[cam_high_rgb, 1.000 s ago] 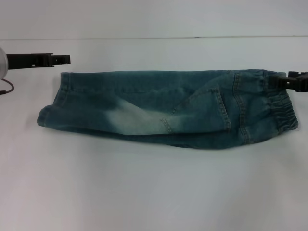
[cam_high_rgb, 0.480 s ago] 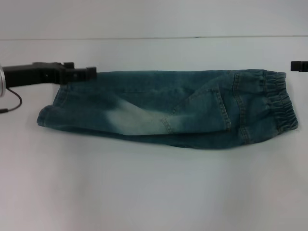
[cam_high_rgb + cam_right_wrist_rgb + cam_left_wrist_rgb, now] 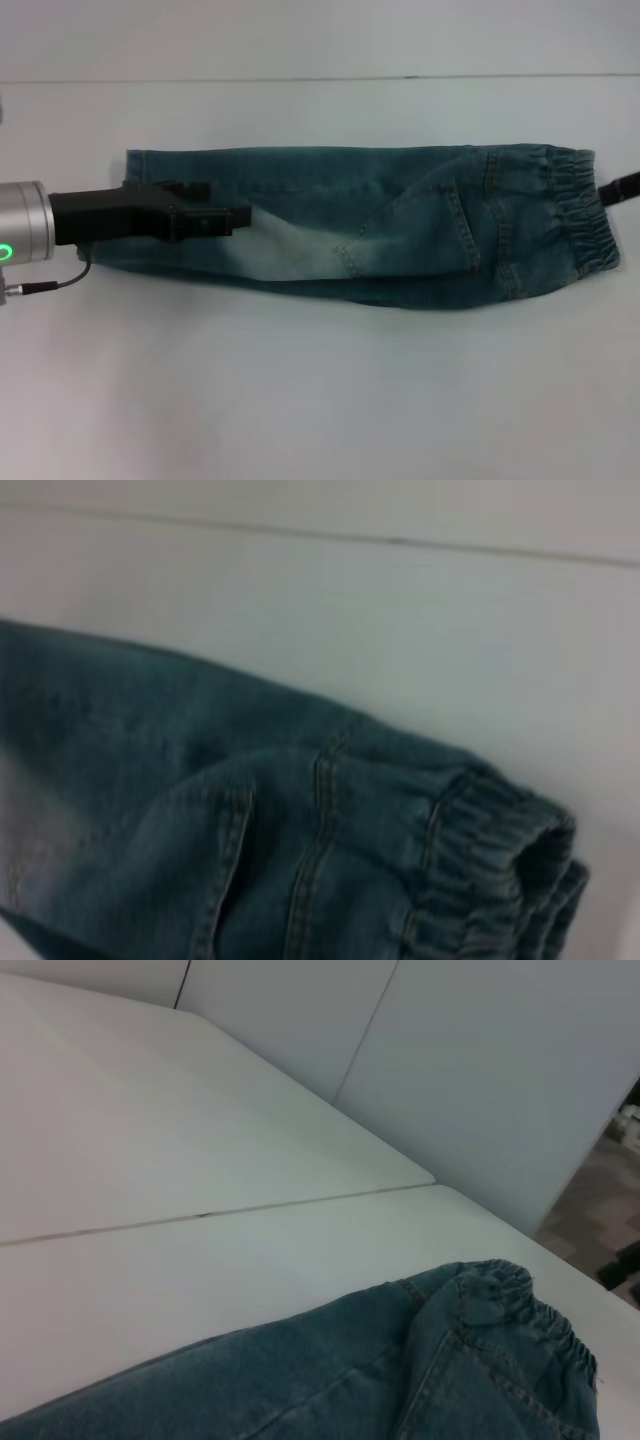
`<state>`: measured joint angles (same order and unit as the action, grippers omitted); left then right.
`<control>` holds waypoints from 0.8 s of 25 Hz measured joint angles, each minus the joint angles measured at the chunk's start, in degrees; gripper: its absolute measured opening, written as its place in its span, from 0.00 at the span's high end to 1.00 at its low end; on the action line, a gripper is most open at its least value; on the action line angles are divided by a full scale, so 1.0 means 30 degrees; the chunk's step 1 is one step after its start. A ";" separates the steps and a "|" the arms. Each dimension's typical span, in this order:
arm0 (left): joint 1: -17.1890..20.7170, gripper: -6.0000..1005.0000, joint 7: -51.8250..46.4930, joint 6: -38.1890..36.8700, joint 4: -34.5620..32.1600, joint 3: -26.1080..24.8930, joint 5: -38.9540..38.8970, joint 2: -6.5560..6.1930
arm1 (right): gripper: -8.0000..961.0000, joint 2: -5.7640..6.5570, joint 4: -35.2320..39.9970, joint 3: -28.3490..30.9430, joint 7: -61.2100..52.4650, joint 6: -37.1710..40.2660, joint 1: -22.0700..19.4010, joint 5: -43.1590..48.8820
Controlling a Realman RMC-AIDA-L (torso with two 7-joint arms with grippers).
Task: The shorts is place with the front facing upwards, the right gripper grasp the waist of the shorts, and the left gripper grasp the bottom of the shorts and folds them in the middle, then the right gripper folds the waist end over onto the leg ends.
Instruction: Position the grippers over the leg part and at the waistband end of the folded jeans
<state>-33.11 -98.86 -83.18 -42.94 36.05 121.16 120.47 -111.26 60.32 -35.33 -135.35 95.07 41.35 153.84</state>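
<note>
The shorts (image 3: 400,225) lie folded lengthwise mid-frame. The left gripper (image 3: 235,217) hovers over their left part, fingers wide open. The right gripper (image 3: 625,187) peeks in at the right edge, its state indiscernible.

The left arm reaches in from the left side of the head view, its silver wrist cuff showing a green light and a thin black cable hanging below it. Its black two-fingered left pincer (image 3: 228,217) is stretched out level and points toward the right, fingers wide open. Only a dark sliver of the right pincer (image 3: 627,187) shows at the right edge.
</note>
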 joint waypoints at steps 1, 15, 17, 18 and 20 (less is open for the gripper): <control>-0.0012 0.10 0.0027 0.0028 0.0028 0.0000 0.0012 0.0028 | 0.04 -0.0061 -0.0294 -0.0327 -0.0120 -0.0262 0.0022 0.0089; -0.0201 0.12 0.0227 0.0084 0.0467 0.0231 0.0106 0.0150 | 0.05 -0.0747 -0.2318 -0.2564 -0.0239 -0.3299 -0.0175 0.0651; -0.0225 0.12 0.0227 0.0116 0.0522 0.0387 0.0051 0.0152 | 0.05 -0.0819 -0.2575 -0.2584 0.0036 -0.3726 -0.0245 0.0579; -0.0234 0.12 0.0231 0.0146 0.0521 0.0436 0.0022 0.0174 | 0.06 -0.0869 -0.2737 -0.2554 0.0204 -0.3894 -0.0250 0.0530; -0.0250 0.12 0.0266 0.0137 0.0507 0.0507 0.0014 0.0269 | 0.07 -0.1041 -0.2975 -0.2508 0.0538 -0.4263 -0.0250 0.0456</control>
<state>-33.86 -98.07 -82.77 -41.42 37.57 121.20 121.28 -114.38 51.39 -42.85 -133.74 82.28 40.60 155.21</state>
